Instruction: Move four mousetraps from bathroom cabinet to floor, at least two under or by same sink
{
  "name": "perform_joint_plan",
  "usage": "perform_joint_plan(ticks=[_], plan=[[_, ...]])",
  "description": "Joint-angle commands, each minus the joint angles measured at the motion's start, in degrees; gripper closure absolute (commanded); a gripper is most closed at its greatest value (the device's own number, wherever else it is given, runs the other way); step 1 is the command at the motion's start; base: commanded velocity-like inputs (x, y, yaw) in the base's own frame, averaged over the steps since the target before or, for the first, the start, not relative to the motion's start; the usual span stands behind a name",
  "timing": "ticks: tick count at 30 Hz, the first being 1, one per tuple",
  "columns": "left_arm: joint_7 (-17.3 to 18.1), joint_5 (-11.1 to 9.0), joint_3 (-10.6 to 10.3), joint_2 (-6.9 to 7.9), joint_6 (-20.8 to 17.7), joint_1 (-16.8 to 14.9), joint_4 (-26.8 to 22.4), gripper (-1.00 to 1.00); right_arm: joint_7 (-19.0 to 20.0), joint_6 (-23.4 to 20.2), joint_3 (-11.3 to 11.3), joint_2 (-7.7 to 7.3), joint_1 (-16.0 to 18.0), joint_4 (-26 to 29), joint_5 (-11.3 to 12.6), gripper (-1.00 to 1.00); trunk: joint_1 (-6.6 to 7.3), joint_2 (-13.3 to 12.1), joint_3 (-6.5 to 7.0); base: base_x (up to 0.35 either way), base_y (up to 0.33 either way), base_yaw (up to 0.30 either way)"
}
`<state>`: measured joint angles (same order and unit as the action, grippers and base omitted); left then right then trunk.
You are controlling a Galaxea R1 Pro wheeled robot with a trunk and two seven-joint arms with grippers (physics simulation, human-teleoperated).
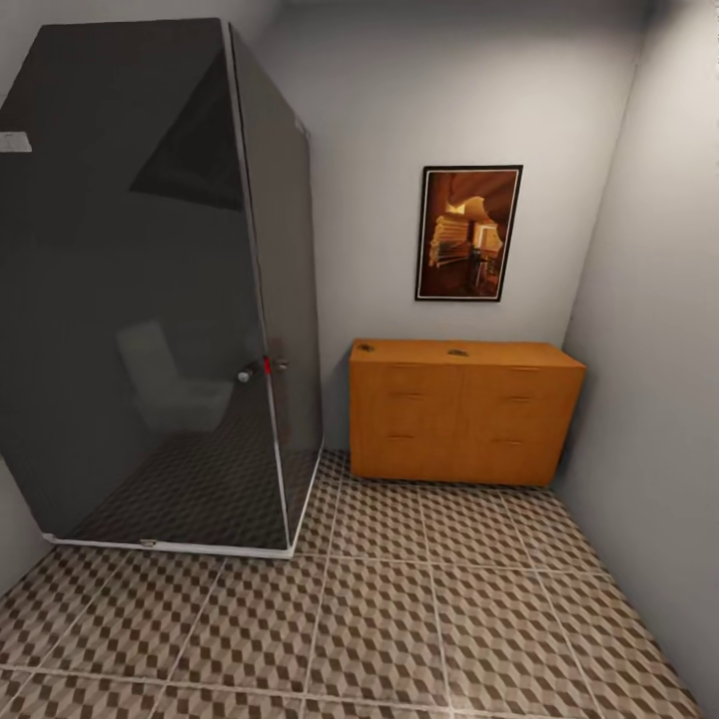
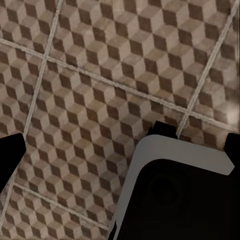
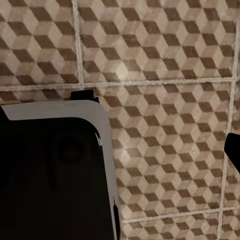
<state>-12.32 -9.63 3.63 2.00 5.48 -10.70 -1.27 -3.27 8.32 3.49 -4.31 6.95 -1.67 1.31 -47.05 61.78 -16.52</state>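
The orange-brown cabinet (image 1: 464, 411) stands against the far wall, right of the shower, with its drawers shut. Two tiny flat things that look like mousetraps lie on its top, one near the left end (image 1: 365, 348) and one near the middle (image 1: 457, 353). The bathroom floor (image 1: 399, 619) of cube-pattern tiles stretches from me to the cabinet. My left gripper (image 2: 120, 155) hangs over the tiles, its dark fingers (image 2: 10, 160) wide apart and empty. My right gripper (image 3: 120, 150) also hangs over tiles, with one finger (image 3: 233, 150) showing at the frame's edge and nothing held. The sink is out of view.
A dark glass shower cabin (image 1: 150, 290) with a white base rim fills the left side. A framed picture (image 1: 468, 233) hangs above the cabinet. A grey wall (image 1: 659, 350) closes the right side. The black and white body of my base (image 2: 175, 195) shows under both wrists.
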Motion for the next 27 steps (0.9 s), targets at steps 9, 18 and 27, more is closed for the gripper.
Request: perform_joint_plan(ticks=[9,18,27], plan=[[0.02,-0.22,0.33,-0.05,0.25,-0.03,0.04,-1.00,-0.06,0.37,0.37,0.01,0.08,-0.18,0.18,-1.00,-0.04,0.04,0.17,0.323,0.000,-0.177],[0.02,-0.28,0.38,-0.04,0.23,-0.03,0.04,-1.00,-0.01,0.37,0.35,0.01,0.08,-0.18,0.19,-1.00,-0.04,0.04,0.23,0.323,-0.002,-0.043],[0.02,-0.30,0.44,-0.02,0.31,-0.02,0.04,-1.00,0.00,0.37,0.37,0.01,0.08,-0.18,0.19,-1.00,-0.04,0.04,0.23,0.323,-0.066,-0.002]])
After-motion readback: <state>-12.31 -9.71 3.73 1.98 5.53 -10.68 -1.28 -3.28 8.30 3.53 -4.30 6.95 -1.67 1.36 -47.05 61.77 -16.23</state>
